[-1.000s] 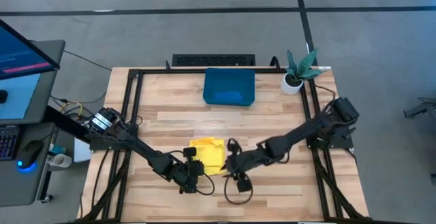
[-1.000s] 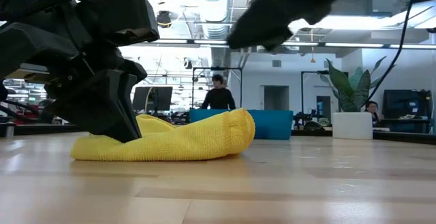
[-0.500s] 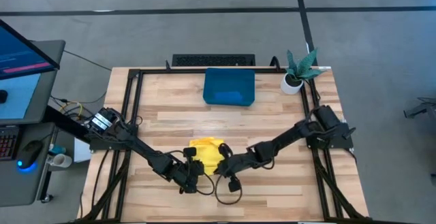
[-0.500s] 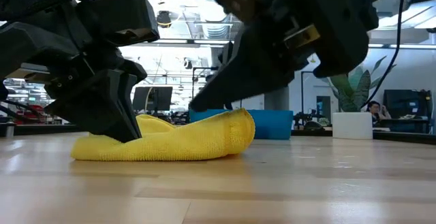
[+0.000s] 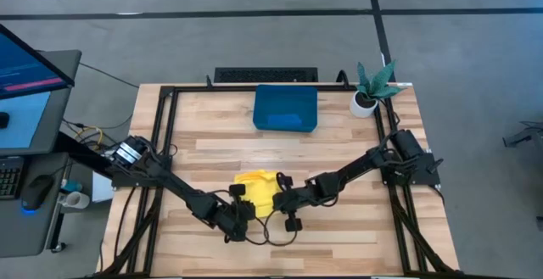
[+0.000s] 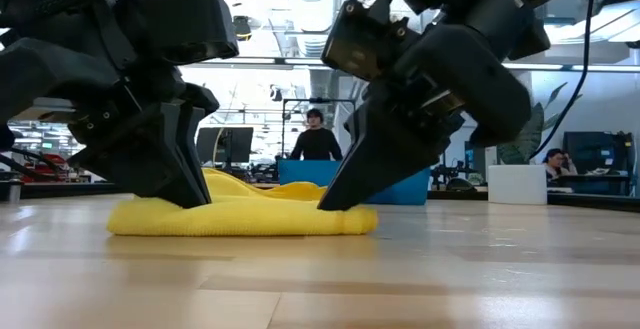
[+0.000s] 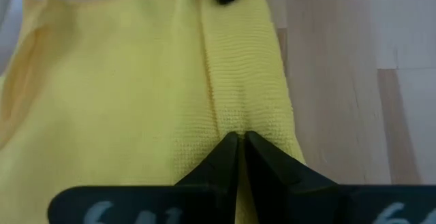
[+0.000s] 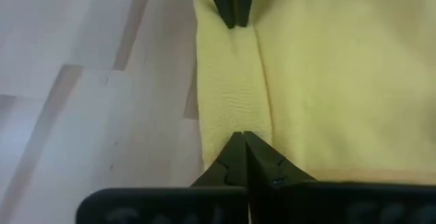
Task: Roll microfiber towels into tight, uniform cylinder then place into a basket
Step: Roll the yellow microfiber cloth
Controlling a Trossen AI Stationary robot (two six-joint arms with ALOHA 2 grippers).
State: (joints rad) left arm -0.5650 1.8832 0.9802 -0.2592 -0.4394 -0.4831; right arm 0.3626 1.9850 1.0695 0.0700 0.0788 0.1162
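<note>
Yellow towel [image 5: 259,189] lies bunched, partly rolled, flat on table [image 5: 356,228] at 6 o'clock from basket [image 5: 286,108]. Left gripper [image 7: 238,144] and right gripper [image 8: 238,142] both pinch rolled edge, fingers closed, from opposite ends.

open workshop, grey floor

dark seams cross the concrete floor [image 5: 254,41]. a desk [image 5: 25,143] with a lit monitor [image 5: 21,67] stands at one side. ceiling lights [image 6: 300,19] glare over far workstations, where a person [image 6: 317,141] stands.
</note>
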